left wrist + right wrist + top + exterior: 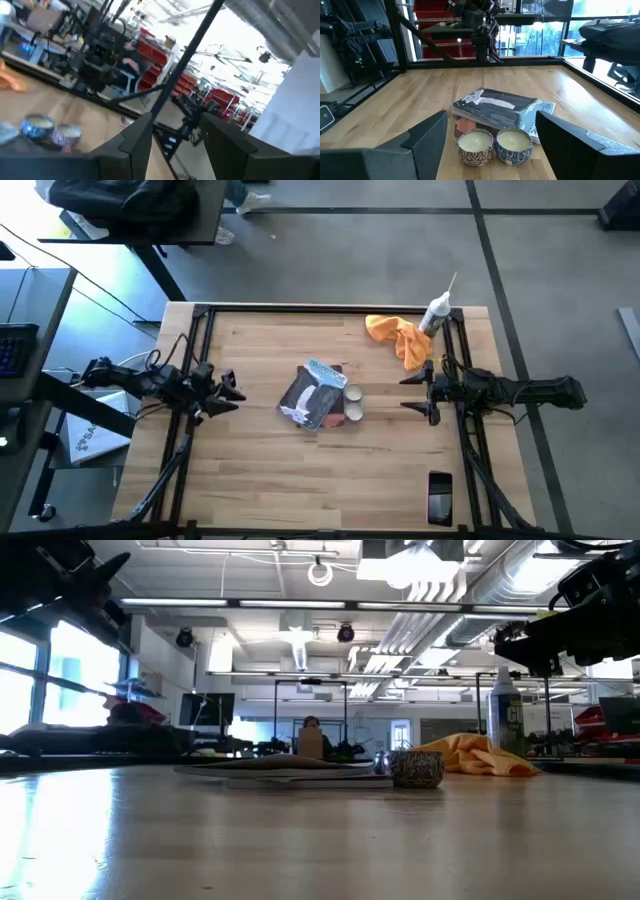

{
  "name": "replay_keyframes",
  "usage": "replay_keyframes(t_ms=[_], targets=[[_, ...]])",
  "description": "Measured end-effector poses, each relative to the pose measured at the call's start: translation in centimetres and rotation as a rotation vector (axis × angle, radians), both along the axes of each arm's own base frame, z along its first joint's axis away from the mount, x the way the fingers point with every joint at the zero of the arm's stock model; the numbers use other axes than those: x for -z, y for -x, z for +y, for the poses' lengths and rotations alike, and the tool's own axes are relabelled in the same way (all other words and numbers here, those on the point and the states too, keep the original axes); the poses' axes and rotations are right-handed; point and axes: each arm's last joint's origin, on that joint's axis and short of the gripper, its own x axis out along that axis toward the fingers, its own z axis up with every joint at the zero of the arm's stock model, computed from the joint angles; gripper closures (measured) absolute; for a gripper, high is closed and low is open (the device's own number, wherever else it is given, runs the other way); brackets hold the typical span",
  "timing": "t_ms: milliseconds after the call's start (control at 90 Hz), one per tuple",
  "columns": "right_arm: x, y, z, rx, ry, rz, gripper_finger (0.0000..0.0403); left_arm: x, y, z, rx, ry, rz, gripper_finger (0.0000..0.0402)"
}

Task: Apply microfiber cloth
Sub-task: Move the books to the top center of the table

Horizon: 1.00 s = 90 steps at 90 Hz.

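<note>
The orange-yellow microfiber cloth [400, 336] lies crumpled on the table at the far right, beside a white spray bottle [437, 312]; the low view shows the cloth [480, 758] as a low heap. My right gripper [412, 392] hovers open just on the near side of the cloth, pointing toward the table's middle, and touches nothing. Its wrist view [491, 114] looks at the books and two tins instead. My left gripper [232, 392] is open above the table's left part, left of the books; its fingers [140, 135] stand apart over bare wood.
A small stack of books [315, 392] lies flat at the table's middle, with two small candle tins [352, 404] against its right side. A dark phone [440, 495] lies at the near right. Black frame rails [200, 330] run along the far, left and right edges.
</note>
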Motion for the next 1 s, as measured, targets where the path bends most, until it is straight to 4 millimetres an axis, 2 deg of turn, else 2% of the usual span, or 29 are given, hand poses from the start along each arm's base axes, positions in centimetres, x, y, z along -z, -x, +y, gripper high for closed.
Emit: replay_keyframes(t_ms=[300,411,600,822,1000], targets=[[0.0,0.0,0.0,0.0,0.0,0.0,0.0132,1.5,-1.1,-0.8,-0.291,-0.064,0.171,0.0252],[0.0,0.0,0.0,0.0,0.0,0.0,0.0132,1.3,-1.7,-0.9,-0.387,-0.068,0.157,0.0252],[0.0,0.0,0.0,0.0,0.0,0.0,0.0132,0.7,-3.3,-1.2,-0.378,-0.118,0.061,0.0252],[0.0,0.0,0.0,0.0,0.0,-0.001,0.0132,2.1,-6.1,-1.1,-0.429,-0.125,0.251,0.0252],[0.0,0.0,0.0,0.0,0.0,0.0,0.0132,1.9,-9.0,-1.5,-0.435,-0.192,0.325,0.0252]])
